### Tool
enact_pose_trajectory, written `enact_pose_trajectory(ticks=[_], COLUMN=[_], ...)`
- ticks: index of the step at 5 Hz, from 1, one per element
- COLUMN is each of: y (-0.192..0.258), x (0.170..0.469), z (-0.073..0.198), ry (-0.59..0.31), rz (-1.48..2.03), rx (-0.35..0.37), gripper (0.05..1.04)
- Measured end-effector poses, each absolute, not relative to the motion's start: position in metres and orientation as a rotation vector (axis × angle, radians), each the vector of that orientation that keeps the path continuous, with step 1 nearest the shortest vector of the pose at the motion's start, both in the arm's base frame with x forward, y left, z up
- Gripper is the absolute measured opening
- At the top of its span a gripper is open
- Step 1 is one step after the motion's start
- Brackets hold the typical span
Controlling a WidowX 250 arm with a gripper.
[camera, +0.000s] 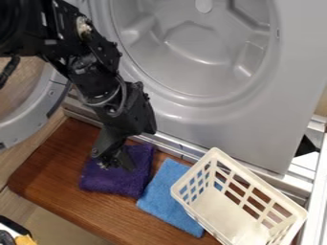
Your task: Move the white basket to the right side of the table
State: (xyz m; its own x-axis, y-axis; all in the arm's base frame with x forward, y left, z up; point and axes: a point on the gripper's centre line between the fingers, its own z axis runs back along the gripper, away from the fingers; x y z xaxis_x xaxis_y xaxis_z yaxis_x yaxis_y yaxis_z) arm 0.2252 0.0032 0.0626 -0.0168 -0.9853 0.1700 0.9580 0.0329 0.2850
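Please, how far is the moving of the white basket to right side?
The white basket stands on the right side of the table, partly over the blue cloth: this looks done. The basket is not in hand; the gripper is at the purple cloth. Probably nothing is left.

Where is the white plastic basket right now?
In the camera view, the white plastic basket is at the lower right of the brown wooden table, overlapping the right side of the square blue cloth.
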Motion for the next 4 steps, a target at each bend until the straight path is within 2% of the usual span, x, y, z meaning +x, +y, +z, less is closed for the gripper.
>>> enact_pose_trajectory(ticks=[1,4], y=[0.001,-0.095], x=[0.224,0.217], z=[0.058,0.023], ry=[-0.353,-0.363], rz=[-1.552,-1.915], rx=[0.076,0.001], gripper=[1.001,1.001])
